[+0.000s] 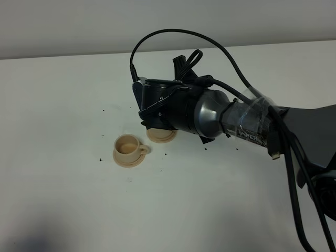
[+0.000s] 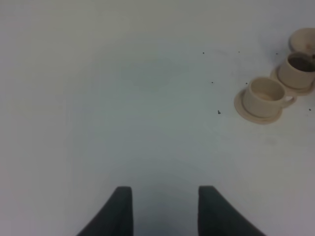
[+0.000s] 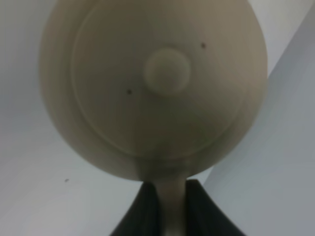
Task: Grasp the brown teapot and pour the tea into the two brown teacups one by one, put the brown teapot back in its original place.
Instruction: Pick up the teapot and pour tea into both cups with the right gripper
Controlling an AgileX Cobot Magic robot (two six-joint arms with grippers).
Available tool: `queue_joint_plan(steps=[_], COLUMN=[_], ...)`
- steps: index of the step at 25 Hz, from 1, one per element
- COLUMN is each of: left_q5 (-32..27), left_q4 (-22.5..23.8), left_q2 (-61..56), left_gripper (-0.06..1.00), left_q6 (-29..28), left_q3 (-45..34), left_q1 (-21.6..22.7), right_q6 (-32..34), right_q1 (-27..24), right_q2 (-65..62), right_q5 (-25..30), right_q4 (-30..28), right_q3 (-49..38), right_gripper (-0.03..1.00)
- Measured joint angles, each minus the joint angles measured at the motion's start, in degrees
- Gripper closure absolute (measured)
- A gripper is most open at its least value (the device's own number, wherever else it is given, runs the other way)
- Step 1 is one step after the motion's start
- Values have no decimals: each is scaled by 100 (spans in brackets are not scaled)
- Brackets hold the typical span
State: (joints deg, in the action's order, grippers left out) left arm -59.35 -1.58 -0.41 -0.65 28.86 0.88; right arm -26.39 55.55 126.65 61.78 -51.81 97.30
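The brown teapot point(image 3: 152, 88) fills the right wrist view, lid and knob point(image 3: 167, 70) facing the camera. My right gripper point(image 3: 172, 199) is shut on its loop handle. In the exterior high view the right arm point(image 1: 210, 113) reaches across the middle and hides the teapot. One brown teacup point(image 1: 127, 146) stands on its saucer, clear of the arm. The second cup's saucer point(image 1: 160, 136) peeks out under the wrist. The left wrist view shows both cups point(image 2: 265, 96) point(image 2: 297, 70), the farther one with dark contents, and part of the teapot beyond them. My left gripper point(image 2: 165, 209) is open and empty, far from the cups.
The white table point(image 1: 63, 94) has a few dark specks point(image 1: 100, 158) near the cups. The right arm's cables point(image 1: 173, 37) loop above the wrist. The table's back edge meets a grey wall point(image 1: 79, 26).
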Motion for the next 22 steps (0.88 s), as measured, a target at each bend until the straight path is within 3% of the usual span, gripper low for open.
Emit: queue_joint_plan(steps=[12,22], left_q5=[0,0], left_q4=[0,0], left_q2=[0,0], left_gripper=[58,58], left_q6=[0,0], left_q3=[0,0], left_q1=[0,0], right_q6=[446,800], right_q1=[-5,-5], right_q2=[0,-49], right_q5=[528,582], right_q4=[407,1373], right_q3=[457,536], right_gripper=[84,84])
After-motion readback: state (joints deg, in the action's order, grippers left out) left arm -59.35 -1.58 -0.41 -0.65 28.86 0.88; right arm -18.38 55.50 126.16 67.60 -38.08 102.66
